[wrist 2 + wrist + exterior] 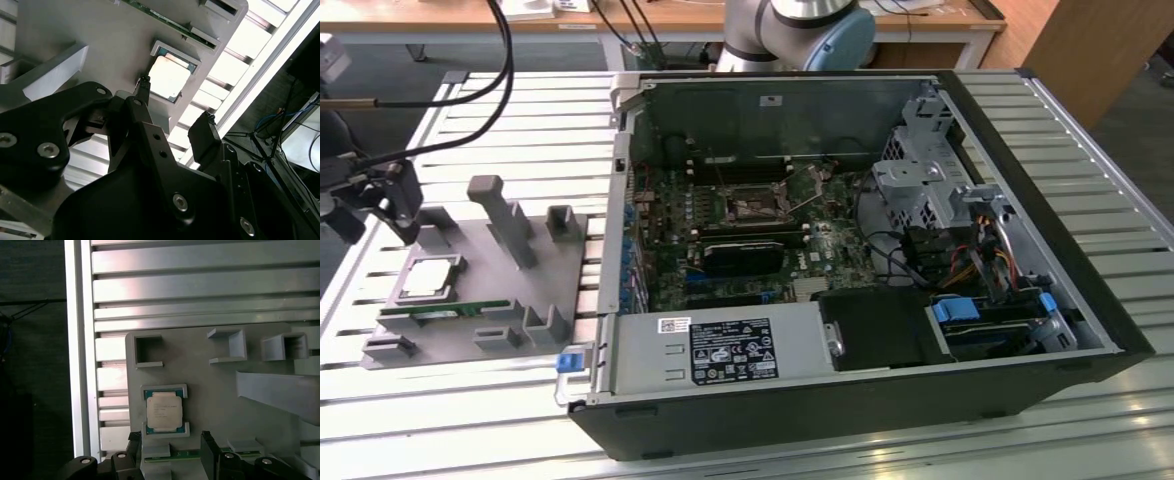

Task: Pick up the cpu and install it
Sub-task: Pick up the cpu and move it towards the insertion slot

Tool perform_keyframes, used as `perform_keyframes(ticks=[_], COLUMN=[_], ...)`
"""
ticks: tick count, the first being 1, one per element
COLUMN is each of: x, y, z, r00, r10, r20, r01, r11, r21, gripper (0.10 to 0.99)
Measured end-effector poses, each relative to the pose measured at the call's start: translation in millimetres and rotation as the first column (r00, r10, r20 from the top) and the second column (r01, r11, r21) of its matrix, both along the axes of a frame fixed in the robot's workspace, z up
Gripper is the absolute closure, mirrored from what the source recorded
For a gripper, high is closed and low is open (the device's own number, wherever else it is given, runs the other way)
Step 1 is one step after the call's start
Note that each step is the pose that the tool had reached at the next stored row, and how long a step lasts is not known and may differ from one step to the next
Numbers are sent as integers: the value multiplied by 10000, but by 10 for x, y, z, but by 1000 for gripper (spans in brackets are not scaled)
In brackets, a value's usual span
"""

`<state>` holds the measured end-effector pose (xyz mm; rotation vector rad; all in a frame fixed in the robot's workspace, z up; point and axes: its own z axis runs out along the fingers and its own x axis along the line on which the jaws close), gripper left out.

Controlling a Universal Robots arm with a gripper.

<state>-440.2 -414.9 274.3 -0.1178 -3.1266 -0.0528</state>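
Clearly the cpu [430, 278] has not been picked up: it lies flat, metal lid upward, in a shallow square pocket of the grey fixture plate [494, 290] on the slatted metal table [454, 420]. Being square, it has no long axis; its edges run parallel to the pocket walls and to the plate's own sides. In both wray views the lid looks smooth and pale silver, with a thin green border around it [163, 411], and low grey brackets hem it in on two opposite sides. In the second wrist view the lid glares almost white [169, 77].

The pincer [170, 440] is spread wide and holds nothing. Its two black fingers [209, 445] stand further apart than the chip is broad, and they hang over the plate just beside the pocket, clear of the cpu. In the exterior view the pincer [394, 200] shows dark at the plate's far left end.

A narrow green memory stick [185, 454] sits on edge in a slot next to the pocket. The plate is matte grey, with upright posts and open boxy cradles.

To the exterior view's right, the black computer case [854, 400] lies open on its side, with the square metal-framed motherboard socket [750, 208] facing up.
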Motion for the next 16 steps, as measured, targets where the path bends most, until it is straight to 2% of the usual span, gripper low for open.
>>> perform_keyframes(ticks=[16], x=[-15], y=[0], z=[-108], r00=[10000], r10=[-1], r20=[-1], r01=[1], r11=[10000], r21=[-1], gripper=[498])
